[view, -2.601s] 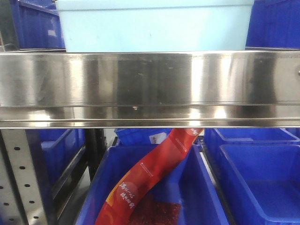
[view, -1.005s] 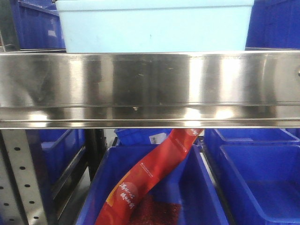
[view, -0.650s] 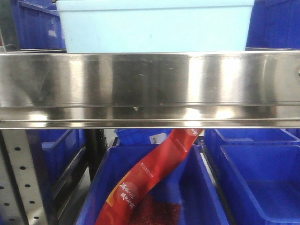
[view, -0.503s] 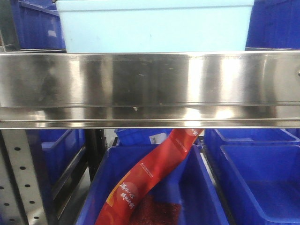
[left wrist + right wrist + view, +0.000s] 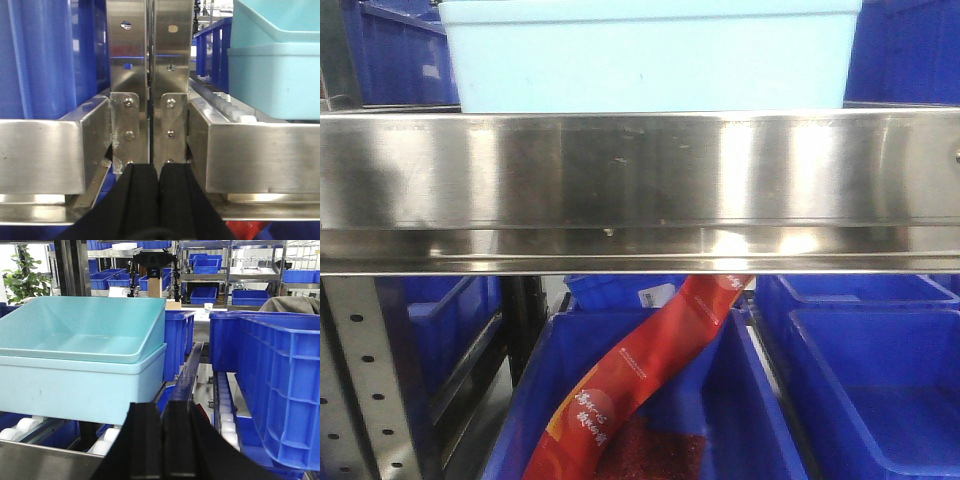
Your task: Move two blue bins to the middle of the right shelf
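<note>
Hidden and cropped parts

The shelf rail [image 5: 640,185] hides the pale blue bin's [image 5: 650,60] base; its top leaves the upper frame edge. The red packet's [image 5: 630,385] text is unreadable.

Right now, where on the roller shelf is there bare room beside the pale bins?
Free: the roller lane between the nested pale blue bins and the dark blue crate. Crowded: behind, more crates stand against the bins.

the right gripper [image 5: 166,440] sits low in the near centre, its black jaws pressed together. far left, two pale blue bins [image 5: 80,365] rest nested on a roller shelf [image 5: 20,432]. a dark blue crate [image 5: 275,385] stands on the right.
</note>
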`<state>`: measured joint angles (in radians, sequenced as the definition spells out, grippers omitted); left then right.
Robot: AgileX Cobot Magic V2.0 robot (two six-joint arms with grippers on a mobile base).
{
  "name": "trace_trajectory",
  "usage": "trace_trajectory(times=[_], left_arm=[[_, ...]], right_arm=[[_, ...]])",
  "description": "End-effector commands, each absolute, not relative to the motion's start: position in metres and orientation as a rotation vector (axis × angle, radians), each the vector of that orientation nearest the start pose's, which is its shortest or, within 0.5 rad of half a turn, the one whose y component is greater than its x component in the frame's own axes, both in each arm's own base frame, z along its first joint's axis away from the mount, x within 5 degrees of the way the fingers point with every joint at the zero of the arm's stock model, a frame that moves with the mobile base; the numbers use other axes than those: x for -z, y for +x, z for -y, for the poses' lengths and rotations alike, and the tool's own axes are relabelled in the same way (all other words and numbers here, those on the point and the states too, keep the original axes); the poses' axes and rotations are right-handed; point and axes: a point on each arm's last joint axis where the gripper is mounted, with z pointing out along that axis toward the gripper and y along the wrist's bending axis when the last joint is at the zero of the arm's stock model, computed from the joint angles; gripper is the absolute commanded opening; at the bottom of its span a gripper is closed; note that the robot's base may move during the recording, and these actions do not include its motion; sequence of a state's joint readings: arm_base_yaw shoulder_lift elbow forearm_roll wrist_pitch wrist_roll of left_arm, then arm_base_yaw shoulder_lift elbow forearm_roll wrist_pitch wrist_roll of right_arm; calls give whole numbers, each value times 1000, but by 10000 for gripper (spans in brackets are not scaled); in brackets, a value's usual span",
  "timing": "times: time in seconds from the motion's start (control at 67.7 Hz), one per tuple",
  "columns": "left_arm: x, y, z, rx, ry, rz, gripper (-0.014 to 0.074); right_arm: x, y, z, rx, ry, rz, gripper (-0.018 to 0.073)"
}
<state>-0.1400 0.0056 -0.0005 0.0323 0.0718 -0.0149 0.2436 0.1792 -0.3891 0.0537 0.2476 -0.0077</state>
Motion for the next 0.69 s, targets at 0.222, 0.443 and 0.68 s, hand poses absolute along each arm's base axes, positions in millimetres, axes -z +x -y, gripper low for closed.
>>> trace_trajectory(times=[0.222,0.443,0.68], left_arm=[[-210,56,8,127,86,-1513,-111],[-210,56,8,127,86,-1513,-111],[-210,56,8,127,86,-1513,-111]], right_arm=[[-312,51,-14,-230,-164,-1493,-162],[-312,51,-14,-230,-164,-1493,-162],[-312,51,-14,-230,-164,-1493,-162]])
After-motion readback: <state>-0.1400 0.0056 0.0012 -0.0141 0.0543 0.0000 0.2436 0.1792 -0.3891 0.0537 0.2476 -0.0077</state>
